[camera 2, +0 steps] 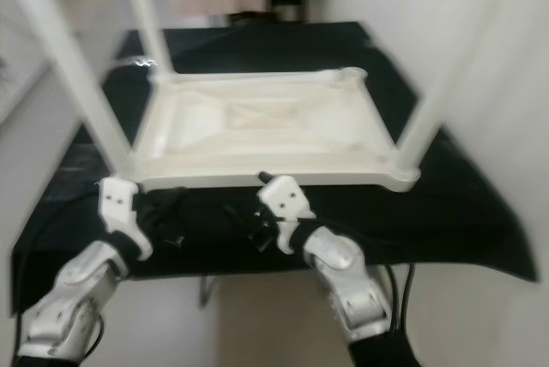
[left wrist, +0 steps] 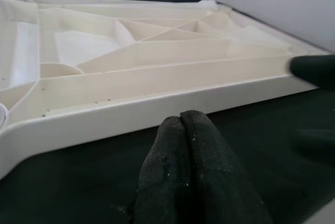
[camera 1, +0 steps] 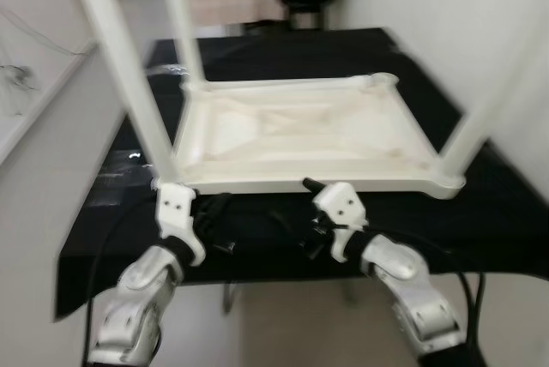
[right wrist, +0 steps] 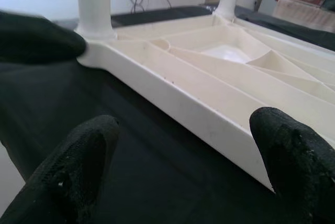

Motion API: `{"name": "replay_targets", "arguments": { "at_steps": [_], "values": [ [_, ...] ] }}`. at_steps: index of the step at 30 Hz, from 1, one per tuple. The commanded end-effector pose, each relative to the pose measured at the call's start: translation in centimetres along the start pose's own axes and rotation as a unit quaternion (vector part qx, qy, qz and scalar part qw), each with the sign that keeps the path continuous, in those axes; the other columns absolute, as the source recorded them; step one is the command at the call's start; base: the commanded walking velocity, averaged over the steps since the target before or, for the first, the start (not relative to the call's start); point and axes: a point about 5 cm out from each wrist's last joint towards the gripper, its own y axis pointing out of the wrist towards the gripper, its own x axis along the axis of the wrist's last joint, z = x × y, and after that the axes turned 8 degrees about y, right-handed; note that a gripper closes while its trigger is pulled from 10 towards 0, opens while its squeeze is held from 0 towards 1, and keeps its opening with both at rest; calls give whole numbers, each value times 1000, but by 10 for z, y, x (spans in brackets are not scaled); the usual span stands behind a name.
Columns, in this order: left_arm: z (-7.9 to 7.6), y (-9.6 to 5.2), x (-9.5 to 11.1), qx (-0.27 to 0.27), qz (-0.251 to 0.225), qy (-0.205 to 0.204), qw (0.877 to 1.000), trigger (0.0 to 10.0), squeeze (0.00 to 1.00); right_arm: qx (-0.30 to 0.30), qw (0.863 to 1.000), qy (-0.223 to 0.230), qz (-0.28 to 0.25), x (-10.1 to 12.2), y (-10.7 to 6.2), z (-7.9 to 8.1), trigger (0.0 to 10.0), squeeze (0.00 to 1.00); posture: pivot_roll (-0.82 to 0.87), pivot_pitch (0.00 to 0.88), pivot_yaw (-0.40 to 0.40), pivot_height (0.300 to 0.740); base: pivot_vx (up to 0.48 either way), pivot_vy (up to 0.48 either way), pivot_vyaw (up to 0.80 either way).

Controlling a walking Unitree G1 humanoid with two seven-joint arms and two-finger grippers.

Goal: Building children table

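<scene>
A: Left eye view: where's the children's table (camera 1: 300, 131)?
B: Upside down on the black worktop (camera 1: 480, 213), legs up, its rim along the near edge.
A: Left gripper (left wrist: 180, 124)?
B: Jaws together, just short of that rim near the corner leg (camera 1: 129, 67).
A: Right gripper (right wrist: 183, 150)?
B: Jaws apart, facing the rim, not touching.

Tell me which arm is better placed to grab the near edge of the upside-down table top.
Right, probably. The right claw is open, facing the near edge of the upside-down table top. The left claw is shut, so it would have to open first.
</scene>
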Motion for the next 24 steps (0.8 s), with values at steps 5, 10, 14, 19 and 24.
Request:
{"name": "replay_targets", "arguments": {
  "at_steps": [5, 10, 14, 19, 24],
  "values": [
    [5, -2, -4, 15, 10, 7, 1000, 10000, 0, -49, 999, -1, 11, -3, 3, -9, 10000, 0, -52, 108, -30, 740, 0, 0, 0],
    [4, -1, -4, 16, 10, 5, 1000, 10000, 0, -62, 997, -21, 35, -3, 8, -13, 10000, 0, -51, 110, -30, 740, 0, 0, 0],
    [4, -1, -4, 16, 10, 4, 1000, 10000, 0, -51, 994, -64, 75, -2, 18, -10, 10000, 0, -52, 111, -30, 740, 0, 0, 0],
    [3, 0, -3, 14, 9, 6, 1000, 10000, 0, -44, 990, -86, 98, 10, 36, -14, 10000, 0, -38, 116, -36, 740, 0, 0, 0],
    [1, 0, -3, 13, 9, 8, 1000, 10000, 0, -50, 988, -101, 104, 25, 53, -27, 10000, 0, -31, 121, -41, 740, 0, 0, 0]
  ]
}}
